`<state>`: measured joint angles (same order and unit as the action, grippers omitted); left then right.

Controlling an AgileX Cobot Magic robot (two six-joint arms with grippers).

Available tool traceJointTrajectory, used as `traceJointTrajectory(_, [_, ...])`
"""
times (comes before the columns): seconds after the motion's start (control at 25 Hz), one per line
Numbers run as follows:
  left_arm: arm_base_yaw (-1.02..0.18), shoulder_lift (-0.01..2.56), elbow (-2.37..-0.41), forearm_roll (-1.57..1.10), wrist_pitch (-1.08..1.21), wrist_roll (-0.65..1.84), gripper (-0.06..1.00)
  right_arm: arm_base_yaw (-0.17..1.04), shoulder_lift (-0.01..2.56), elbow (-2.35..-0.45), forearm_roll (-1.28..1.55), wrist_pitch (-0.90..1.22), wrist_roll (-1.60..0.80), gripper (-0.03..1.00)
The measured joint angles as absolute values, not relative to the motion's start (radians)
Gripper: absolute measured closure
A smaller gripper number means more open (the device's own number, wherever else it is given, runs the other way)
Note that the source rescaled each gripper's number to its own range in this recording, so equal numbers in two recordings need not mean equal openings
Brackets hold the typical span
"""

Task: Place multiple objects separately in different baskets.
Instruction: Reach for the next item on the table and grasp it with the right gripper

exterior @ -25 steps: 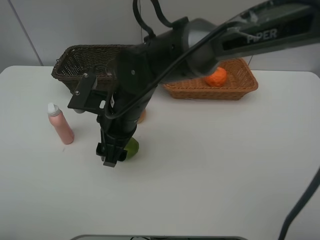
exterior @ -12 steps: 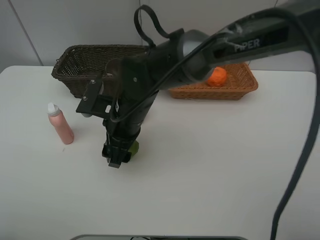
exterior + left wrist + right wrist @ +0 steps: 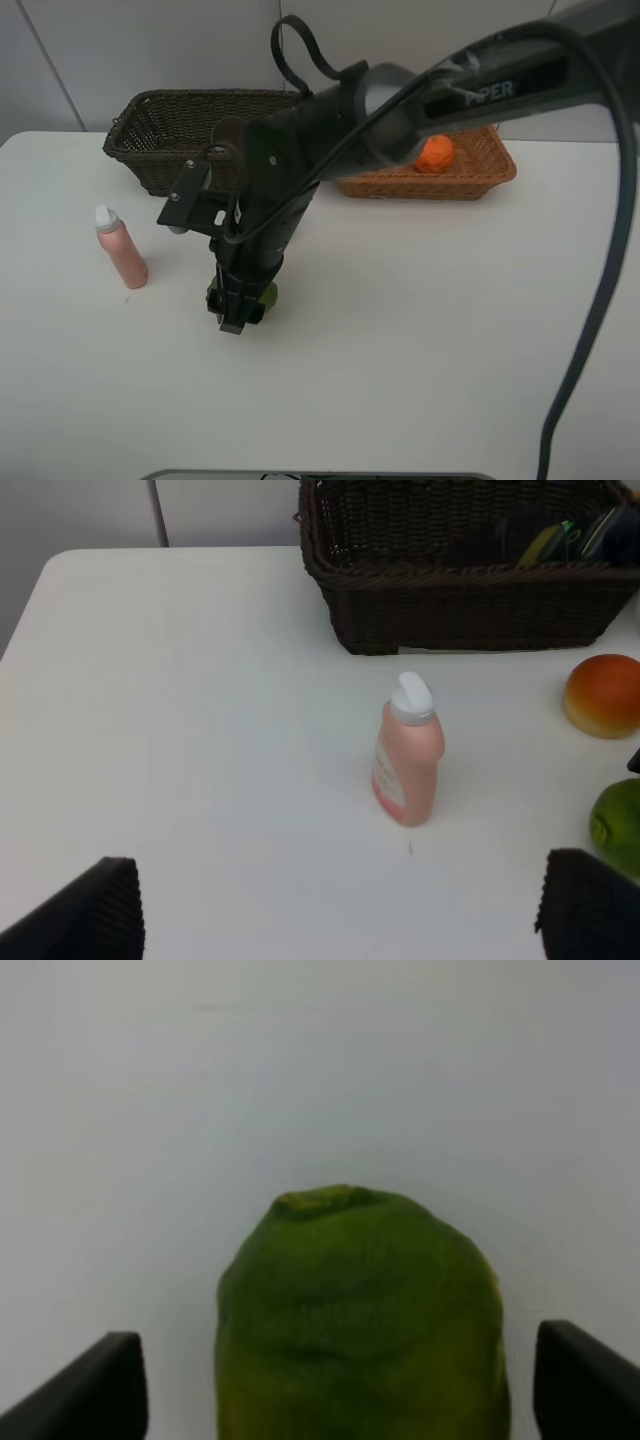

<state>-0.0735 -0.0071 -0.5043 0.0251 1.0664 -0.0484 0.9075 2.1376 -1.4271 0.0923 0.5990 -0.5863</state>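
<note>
Seen from high up, a white counter (image 3: 450, 330) fills most of the frame. A black right arm (image 3: 340, 110) enters from the upper right and reaches across the middle, pointing down at left of centre. Its right claw (image 3: 238, 308) stands wide open, low over the counter, with a green oval fruit (image 3: 265, 296) between its fingers. Only a sliver of the fruit shows beside the claw in this view. The right wrist camera looks straight at the fruit. It lies on the counter, and each dark fingertip (image 3: 88, 1388) stands clear of it with white counter showing in the gaps, so nothing is gripped.

At the left of the frame a pink white-capped bottle (image 3: 122, 250) stands upright on the counter, apart from the claw. At the upper left sits the deeper dark brown basket (image 3: 150, 160). The left wrist camera shows some things inside it, too dim to name. At the upper right, partly behind the arm, sits the shallower light orange-tan basket (image 3: 480, 172) with an orange mandarin (image 3: 434, 154) inside it.

The left claw (image 3: 340, 920) shows only in its own wrist camera. It is open wide and empty, above the counter, facing the pink bottle. That view also shows a red-orange round fruit (image 3: 602, 695) on the counter, near the dark basket's front wall and near the green fruit, not touching it.
</note>
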Motion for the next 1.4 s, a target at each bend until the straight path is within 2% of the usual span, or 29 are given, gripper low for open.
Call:
traceJointTrajectory(1.2, [-0.073,-0.007,-0.504,0.025,1.066,-0.048,-0.06,0.892,2.217,-1.427,0.092,0.541,-0.586,0.01])
traceJointTrajectory(1.28, [-0.073,-0.007,-0.504,0.025,1.066,-0.048,-0.06,0.892,2.217,-1.427,0.092,0.536,-0.586,0.04])
traceJointTrajectory(1.4, [-0.073,-0.007,-0.504,0.025,1.066,-0.048,-0.06,0.892,2.217,-1.427,0.092,0.534,-0.586,0.22])
